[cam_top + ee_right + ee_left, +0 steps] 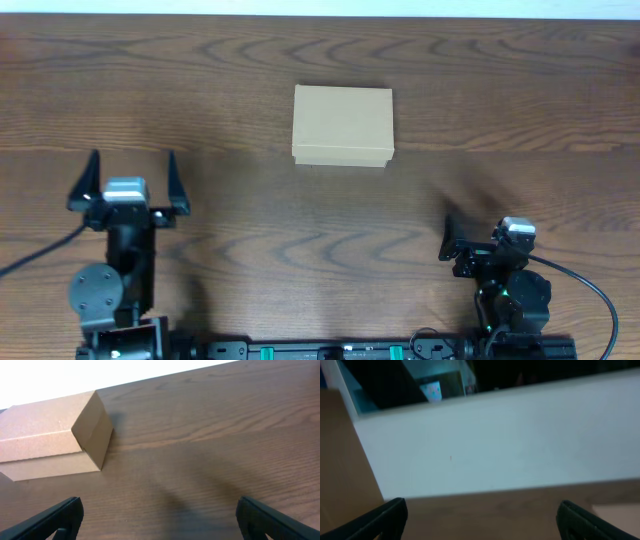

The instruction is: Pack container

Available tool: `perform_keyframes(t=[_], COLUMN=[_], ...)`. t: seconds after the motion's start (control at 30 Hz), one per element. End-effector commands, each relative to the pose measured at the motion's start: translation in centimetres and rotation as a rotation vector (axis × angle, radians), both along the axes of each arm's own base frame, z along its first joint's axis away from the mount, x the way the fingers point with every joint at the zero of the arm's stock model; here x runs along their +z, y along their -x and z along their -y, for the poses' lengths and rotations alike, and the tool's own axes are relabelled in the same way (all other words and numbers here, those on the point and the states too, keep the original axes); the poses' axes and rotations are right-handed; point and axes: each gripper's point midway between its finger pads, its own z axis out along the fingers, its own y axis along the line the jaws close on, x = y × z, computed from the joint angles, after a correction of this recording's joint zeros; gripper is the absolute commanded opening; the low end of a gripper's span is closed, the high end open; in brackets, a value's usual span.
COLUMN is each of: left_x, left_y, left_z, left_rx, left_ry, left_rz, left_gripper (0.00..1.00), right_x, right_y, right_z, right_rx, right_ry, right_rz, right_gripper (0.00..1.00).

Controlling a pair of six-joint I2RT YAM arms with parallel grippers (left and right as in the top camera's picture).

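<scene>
The container [343, 124] is a plain brown cardboard box with its lid down, standing on the wooden table at the middle back. In the right wrist view it [50, 435] lies at the upper left, well ahead of the jaws. My left gripper [133, 178] is open and empty at the left, apart from the box. Its wrist view is blurred, with the jaws [480, 512] wide apart over bare table. My right gripper [455, 240] is low at the front right. Its jaws [160, 512] are wide open and empty over bare wood.
The dark wood-grain table [250, 230] fills the overhead view. A white wall [510, 440] stands beyond the table's far edge in the left wrist view. Black cables run from both wrists. No other loose objects are in view.
</scene>
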Motion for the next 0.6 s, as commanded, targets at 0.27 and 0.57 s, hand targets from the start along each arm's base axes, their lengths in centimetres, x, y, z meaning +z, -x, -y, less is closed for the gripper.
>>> perform_keyframes(t=[0.27,0.57], left_x=[-6.0,-8.8], left_y=[1.6,1.6], left_z=[0.2,0.2], left_rx=[0.0,-0.001], left_ry=[-0.006,-0.005], left_rz=[0.011,-0.003], left_gripper=[0.96,0.96], right_x=[-0.1,-0.1], right_y=[0.0,0.0], right_z=[0.1,0.1], right_rx=[-0.008,-0.008], right_ry=[-0.01,-0.01], right_rz=[0.001,0.001], right_gripper=[0.99,0.99])
